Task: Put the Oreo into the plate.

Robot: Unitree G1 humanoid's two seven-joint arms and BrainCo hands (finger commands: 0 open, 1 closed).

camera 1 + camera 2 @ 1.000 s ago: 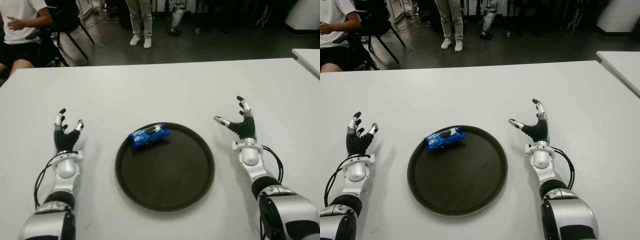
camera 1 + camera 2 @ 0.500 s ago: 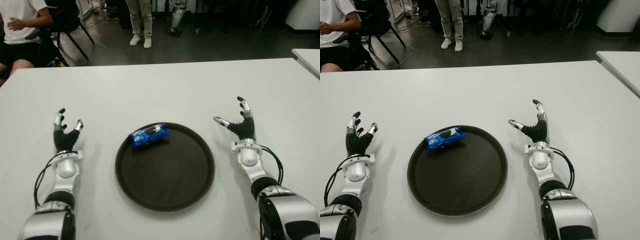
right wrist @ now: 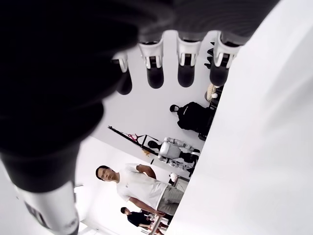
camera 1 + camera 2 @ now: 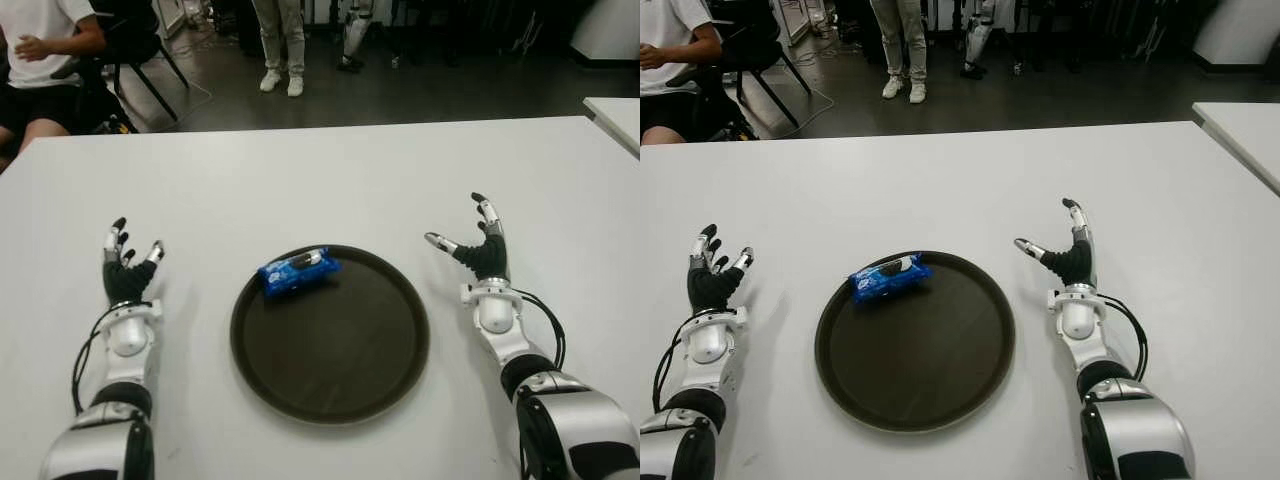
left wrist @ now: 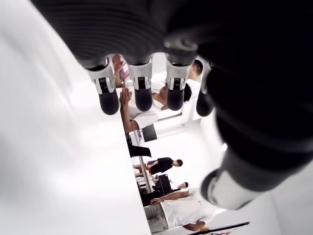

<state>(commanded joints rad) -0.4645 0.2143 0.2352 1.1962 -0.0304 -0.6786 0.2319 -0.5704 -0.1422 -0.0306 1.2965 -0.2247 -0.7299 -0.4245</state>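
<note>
The blue Oreo pack [image 4: 298, 271] lies inside the dark round plate [image 4: 340, 390], against its far-left rim. The plate sits on the white table [image 4: 320, 180] near the near edge, midway between the two hands. The left hand [image 4: 126, 270] shows left of the plate, fingers spread and holding nothing. The right hand [image 4: 478, 245] shows right of it, fingers likewise splayed and empty.

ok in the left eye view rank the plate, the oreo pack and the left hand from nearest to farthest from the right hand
1. plate, rim just to the right hand's left.
2. Oreo pack, on the plate's far left part.
3. left hand, across the plate, on the left.
</note>
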